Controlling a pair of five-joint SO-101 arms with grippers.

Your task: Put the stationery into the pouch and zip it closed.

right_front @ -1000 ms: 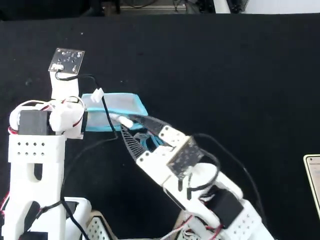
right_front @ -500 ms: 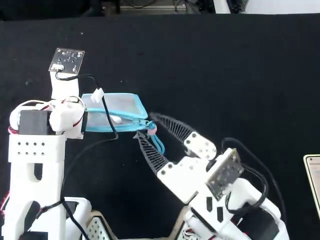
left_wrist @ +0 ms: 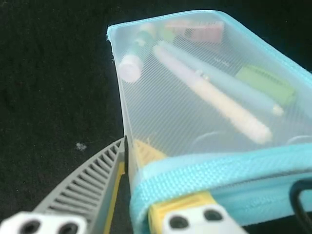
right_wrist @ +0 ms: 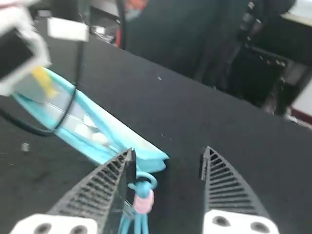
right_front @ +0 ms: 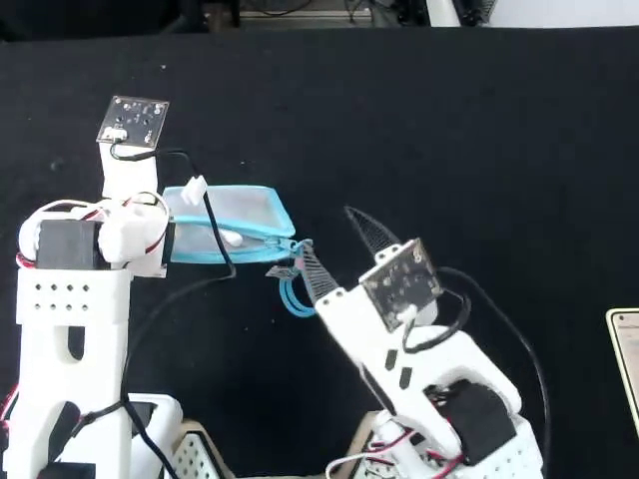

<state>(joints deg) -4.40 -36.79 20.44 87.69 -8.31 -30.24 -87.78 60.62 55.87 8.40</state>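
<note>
High view: the pouch [right_front: 250,212] is held above the black tabletop [right_front: 449,120] with stationery [left_wrist: 214,97] inside, one end pinched in the left gripper [left_wrist: 131,146]. The right gripper [right_front: 327,232] gapes wide and empty beside the pouch's zipper cord [right_wrist: 143,201].

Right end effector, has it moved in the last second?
Yes. In the high view the right end effector has pulled back rightward off the zipper end of the pouch, which stayed put, and is now open beside it.
</note>
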